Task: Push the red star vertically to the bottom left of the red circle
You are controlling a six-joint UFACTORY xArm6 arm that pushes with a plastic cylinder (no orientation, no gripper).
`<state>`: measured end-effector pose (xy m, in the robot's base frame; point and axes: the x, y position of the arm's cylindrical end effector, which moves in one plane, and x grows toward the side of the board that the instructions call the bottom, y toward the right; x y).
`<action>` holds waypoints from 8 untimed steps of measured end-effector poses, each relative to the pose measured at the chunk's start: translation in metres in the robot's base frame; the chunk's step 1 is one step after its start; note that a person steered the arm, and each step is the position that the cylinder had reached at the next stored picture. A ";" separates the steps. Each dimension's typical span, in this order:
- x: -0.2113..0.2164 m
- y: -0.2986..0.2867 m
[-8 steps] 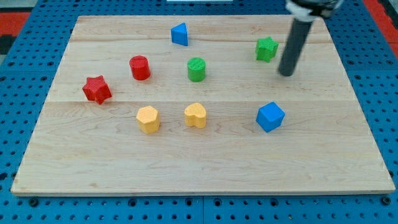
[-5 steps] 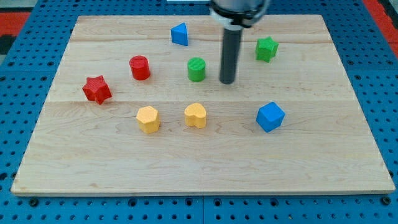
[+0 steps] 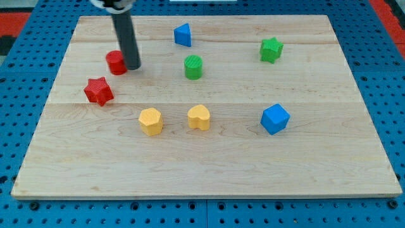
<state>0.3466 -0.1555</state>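
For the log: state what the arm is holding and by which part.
Nothing is held. My tip only pushes; it sits against the right side of the red circle, above the red star.

just the one camera here, sitting up high off the near edge of the wooden board (image 3: 209,164) and tilted down at it, close enough that the board nearly fills the frame, blue pegboard (image 3: 19,88) peeking round the edges
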 end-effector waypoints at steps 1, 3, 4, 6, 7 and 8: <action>0.008 0.001; 0.077 0.015; 0.075 -0.045; 0.067 0.015; 0.067 0.083; 0.072 0.139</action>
